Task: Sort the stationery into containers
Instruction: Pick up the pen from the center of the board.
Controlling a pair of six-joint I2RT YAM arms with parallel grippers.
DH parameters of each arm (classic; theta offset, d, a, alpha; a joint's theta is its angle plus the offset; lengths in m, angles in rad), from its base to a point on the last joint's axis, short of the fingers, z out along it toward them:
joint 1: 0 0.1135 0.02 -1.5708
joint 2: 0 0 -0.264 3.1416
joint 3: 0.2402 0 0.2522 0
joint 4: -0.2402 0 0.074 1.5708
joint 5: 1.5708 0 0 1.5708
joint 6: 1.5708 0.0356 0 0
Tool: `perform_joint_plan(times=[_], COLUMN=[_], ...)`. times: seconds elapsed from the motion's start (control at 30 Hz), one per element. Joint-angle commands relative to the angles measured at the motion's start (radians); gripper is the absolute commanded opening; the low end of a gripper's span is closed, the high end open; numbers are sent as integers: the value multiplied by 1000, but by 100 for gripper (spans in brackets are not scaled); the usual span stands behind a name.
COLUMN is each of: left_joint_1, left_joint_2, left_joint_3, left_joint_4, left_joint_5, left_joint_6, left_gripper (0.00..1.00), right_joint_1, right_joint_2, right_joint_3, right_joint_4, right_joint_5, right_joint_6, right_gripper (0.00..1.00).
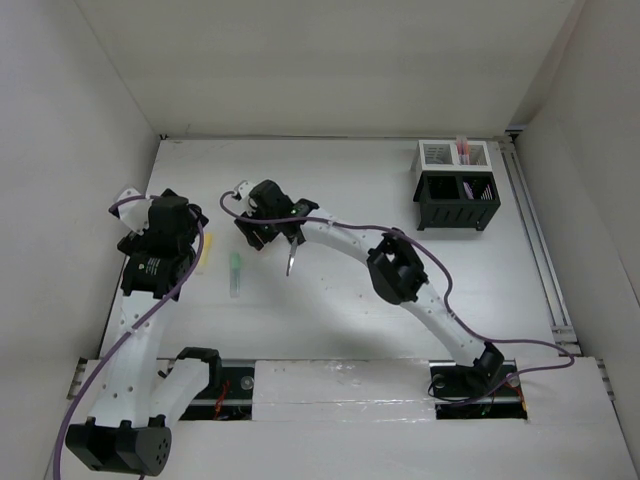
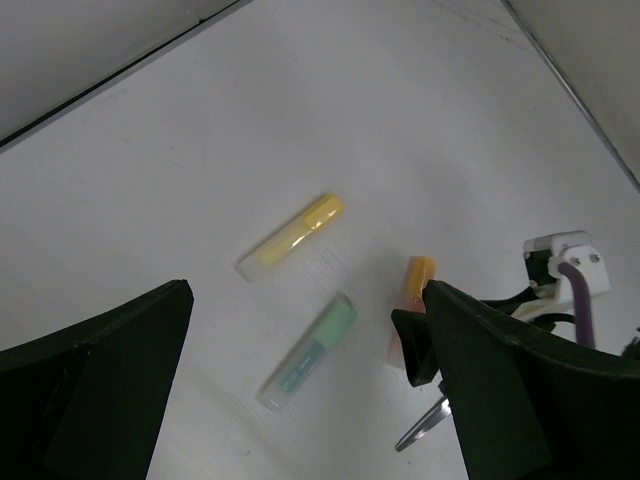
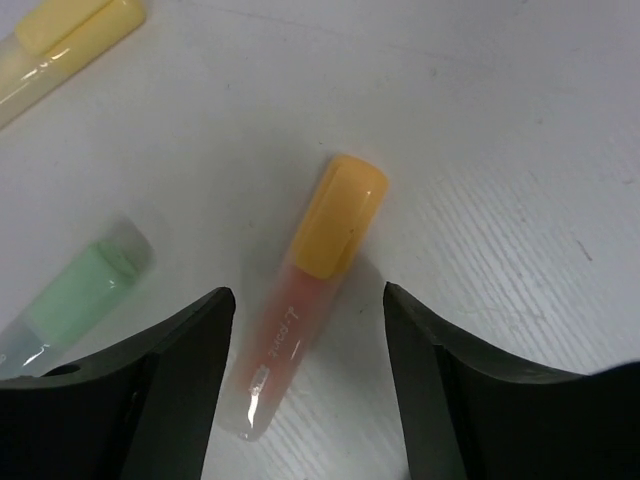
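Observation:
An orange-capped highlighter (image 3: 312, 290) lies on the table between the open fingers of my right gripper (image 3: 308, 300), which is low over it and straddles it. In the left wrist view the orange highlighter (image 2: 418, 275) is partly hidden. A green highlighter (image 1: 235, 272) (image 2: 308, 352) and a yellow one (image 2: 290, 238) lie beside it. A scissors blade (image 1: 290, 262) sticks out under the right gripper (image 1: 264, 220); its handles are hidden. My left gripper (image 2: 308, 300) (image 1: 183, 235) is open and empty above the highlighters. The black mesh organiser (image 1: 457, 203) with its white box (image 1: 440, 153) stands at the far right.
The white box holds a pink-red pen (image 1: 462, 150). The right arm's forearm (image 1: 400, 270) crosses the middle of the table. White walls close in the table's left, back and right; a rail (image 1: 540, 240) runs along the right edge.

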Motion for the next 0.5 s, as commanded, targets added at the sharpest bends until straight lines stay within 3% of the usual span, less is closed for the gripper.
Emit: perform_joint_plan(times=[0.0,0.1,0.23,0.33,0.43,0.47], left_joint_1=[2,2,2,2,2,2], left_joint_2=[-26,-37,-37,-37,-37,-37], left_joint_3=[5,5,5,-4,-4,-4], left_joint_4=[25,25,34,34,34,34], left_joint_5=[2,11,21,21,21,21], left_joint_6=[19,19,28,28,28,28], left_gripper=[100,100,100,100,100,100], right_joint_1=[21,21,21,30,30,30], right_joint_2=[40,60,69,69,69,46], right_joint_3=[71,82,91,91,91,79], right_joint_4=[4,4,-18,-39,-50,-50], right_joint_5=[-15,9,45,81,69,43], right_joint_6=[15,15,15,-8,-19,-19], right_gripper=[66,54,45,29,1,0])
